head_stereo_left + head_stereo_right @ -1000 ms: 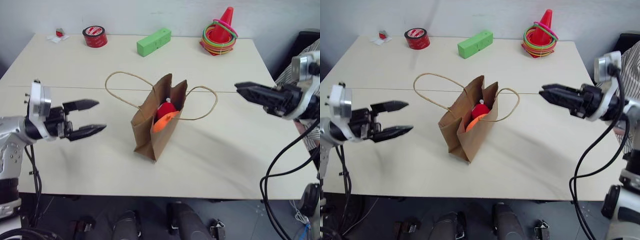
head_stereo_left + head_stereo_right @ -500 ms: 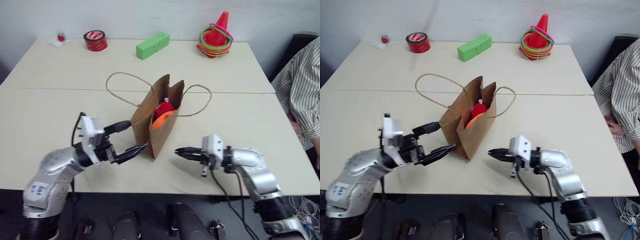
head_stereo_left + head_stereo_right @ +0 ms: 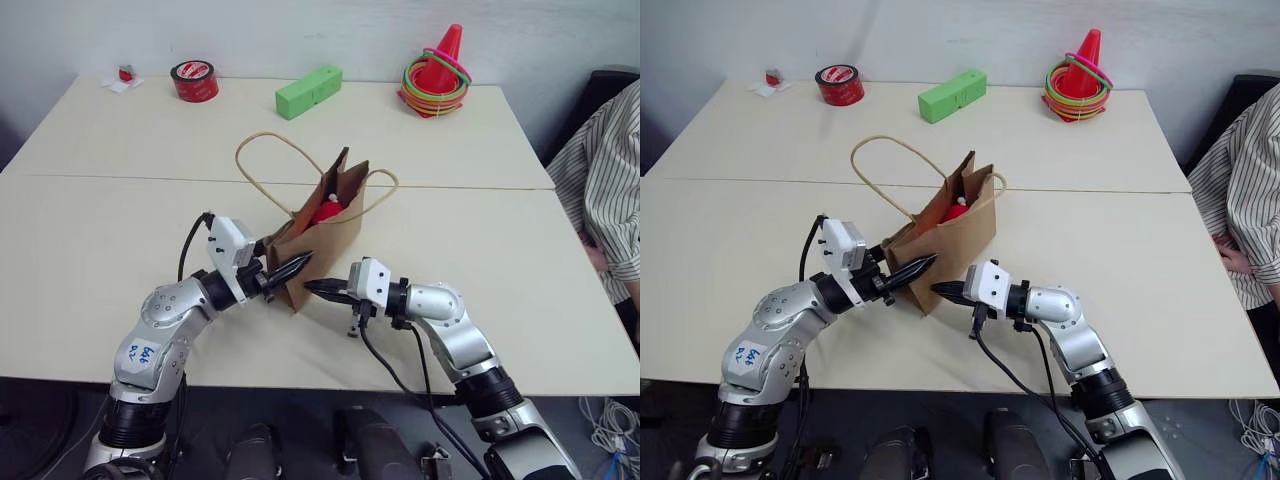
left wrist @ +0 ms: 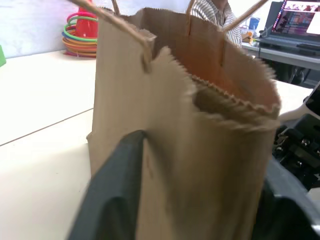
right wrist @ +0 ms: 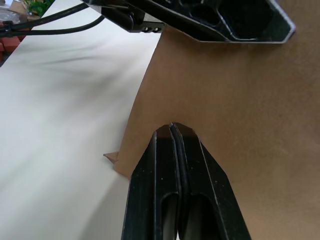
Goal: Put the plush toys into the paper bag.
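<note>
The brown paper bag (image 3: pixel 325 235) stands upright mid-table, its cord handles (image 3: pixel 262 165) looping up. Inside its mouth I see the red plush toy (image 3: pixel 328 211); the orange one shows as an orange glow (image 4: pixel 220 75) in the left wrist view. My left gripper (image 3: pixel 285 266) is closing on the bag's near corner, with one finger (image 4: pixel 115 200) on each side of the paper. My right gripper (image 3: pixel 312 288) is shut with nothing in it, and its tip (image 5: pixel 172 127) presses against the bag's lower front face, just beside the left fingers.
Along the table's far edge are a red tape roll (image 3: pixel 190 75), a green block (image 3: pixel 308 86) and a red cone with coloured rings (image 3: pixel 440 68). A person in a striped shirt (image 3: pixel 605 170) sits at the right edge. A seam runs across the table behind the bag.
Both grippers moved in to the bag's near end. The left one is closing from wide open onto the bag's corner. The right one closed and reached the paper. The bag is pinched narrower and its handle rose.
</note>
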Controlling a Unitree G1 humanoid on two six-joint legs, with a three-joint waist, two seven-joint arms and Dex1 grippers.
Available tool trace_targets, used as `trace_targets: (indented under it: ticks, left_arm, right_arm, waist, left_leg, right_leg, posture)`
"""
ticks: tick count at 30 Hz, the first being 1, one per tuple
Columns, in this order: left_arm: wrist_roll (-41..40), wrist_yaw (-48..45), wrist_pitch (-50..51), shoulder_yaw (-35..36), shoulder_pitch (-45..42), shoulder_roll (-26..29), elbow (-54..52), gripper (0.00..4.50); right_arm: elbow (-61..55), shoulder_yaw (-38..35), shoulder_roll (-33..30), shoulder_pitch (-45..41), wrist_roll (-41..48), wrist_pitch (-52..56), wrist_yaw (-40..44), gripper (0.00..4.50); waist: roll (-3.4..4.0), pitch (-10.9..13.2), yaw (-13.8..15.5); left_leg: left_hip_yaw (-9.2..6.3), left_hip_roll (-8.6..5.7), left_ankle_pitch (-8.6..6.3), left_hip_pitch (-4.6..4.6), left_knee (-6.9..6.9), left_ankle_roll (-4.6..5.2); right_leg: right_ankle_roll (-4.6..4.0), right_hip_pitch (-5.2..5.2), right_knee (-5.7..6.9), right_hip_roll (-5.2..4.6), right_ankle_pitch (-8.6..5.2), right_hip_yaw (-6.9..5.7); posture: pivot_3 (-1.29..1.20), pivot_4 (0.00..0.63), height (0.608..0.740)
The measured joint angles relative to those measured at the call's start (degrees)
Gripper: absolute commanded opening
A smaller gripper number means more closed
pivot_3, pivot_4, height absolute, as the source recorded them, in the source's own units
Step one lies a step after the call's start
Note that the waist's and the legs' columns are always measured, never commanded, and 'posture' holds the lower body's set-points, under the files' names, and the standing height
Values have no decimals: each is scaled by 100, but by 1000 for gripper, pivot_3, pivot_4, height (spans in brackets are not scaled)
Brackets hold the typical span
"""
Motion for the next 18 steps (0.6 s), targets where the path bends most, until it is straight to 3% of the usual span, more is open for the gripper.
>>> trace_targets:
  ticks: [4,11,13,18]
  left_arm:
    - [-275,-585,-62,189,-410,72,696,19]
    - [-873,-3030,-249,127,-1300,743,1600,19]
    - [-744,-3870,-544,-62,-1651,1062,2145,19]
    - [-229,-4978,-1459,-369,-2401,1105,3789,19]
  right_arm:
    - [-720,-685,-931,905,645,308,313,0]
    - [-1076,-2446,-2369,2290,1399,287,899,0]
    - [-1041,-2937,-2524,2512,1543,116,1017,0]
    - [-821,-3279,-2553,2589,1560,-80,1006,0]
  waist:
    - [0,0,156]
    - [0,0,214]
    - [1,-1,194]
    - [1,0,182]
  left_leg:
    - [-1,-6,-8,-4,5,10]
    - [6,-15,-15,7,4,5]
    - [9,-20,-14,15,4,1]
    - [4,-20,-14,9,11,2]
  right_leg:
    - [6,3,-9,-6,-4,-6]
    - [6,13,-17,7,-8,-6]
    - [4,16,-14,14,-8,-4]
    - [4,14,-10,13,-8,-5]
  posture:
    - [0,150,740]
    - [0,150,740]
    - [0,150,740]
    - [0,150,740]
